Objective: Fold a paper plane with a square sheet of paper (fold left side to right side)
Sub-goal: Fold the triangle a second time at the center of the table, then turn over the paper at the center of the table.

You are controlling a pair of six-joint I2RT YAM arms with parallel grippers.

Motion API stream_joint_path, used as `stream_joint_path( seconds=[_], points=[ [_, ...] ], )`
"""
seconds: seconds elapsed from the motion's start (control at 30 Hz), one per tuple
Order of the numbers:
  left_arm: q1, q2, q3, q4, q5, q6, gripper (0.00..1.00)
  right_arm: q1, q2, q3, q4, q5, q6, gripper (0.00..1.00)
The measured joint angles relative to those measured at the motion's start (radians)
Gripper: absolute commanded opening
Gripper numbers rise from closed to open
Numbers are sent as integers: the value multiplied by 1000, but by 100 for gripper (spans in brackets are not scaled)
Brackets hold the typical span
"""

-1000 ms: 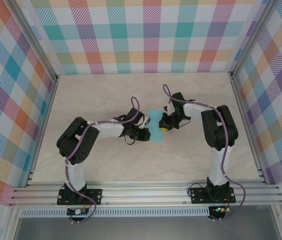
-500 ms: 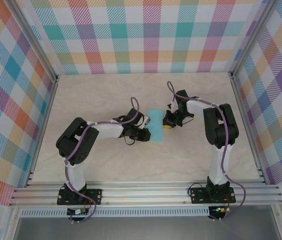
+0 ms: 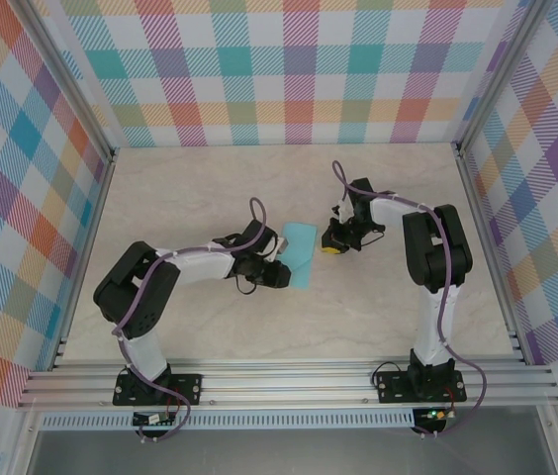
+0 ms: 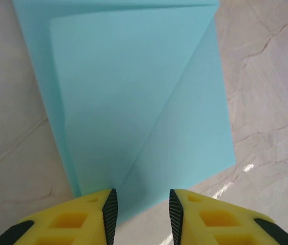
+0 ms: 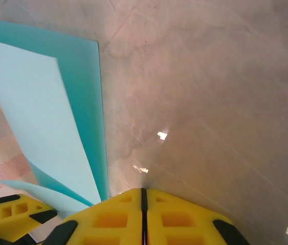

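Since a second ago the folded square sheet of paper is being swung askew in the top view, with the left gripper at its near-left edge and the right gripper just beside its right edge. On the left wrist cam the jaws are being opened, paper corner between them, unpinched. On the right wrist cam the jaws are being pressed together, empty, paper off left.

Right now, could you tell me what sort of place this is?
Likely a robot data-collection cell: two arms bolted to an aluminium rail, a marble-look tabletop, and checked fabric walls.
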State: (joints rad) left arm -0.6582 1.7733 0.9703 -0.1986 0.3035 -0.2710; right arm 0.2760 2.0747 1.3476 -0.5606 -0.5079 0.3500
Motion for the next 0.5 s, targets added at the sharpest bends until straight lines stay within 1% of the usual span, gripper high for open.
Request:
stream_joint_path(
  seconds=[0.1, 0.23, 0.33, 0.5],
  points=[
    [1, -35, -1, -40, -3, -2, 46, -1, -31, -41, 51, -6, 0, 25],
    [9, -108, 2, -74, -11, -10, 58, -23, -135, -133, 122, -6, 9, 40],
    [40, -150, 3, -74, -10, -21, 61, -36, -207, -198, 183, -50, 27, 49],
    [117, -140, 3, -35, 13, -46, 61, -31, -233, -286, 322, -171, 91, 53]
  ],
)
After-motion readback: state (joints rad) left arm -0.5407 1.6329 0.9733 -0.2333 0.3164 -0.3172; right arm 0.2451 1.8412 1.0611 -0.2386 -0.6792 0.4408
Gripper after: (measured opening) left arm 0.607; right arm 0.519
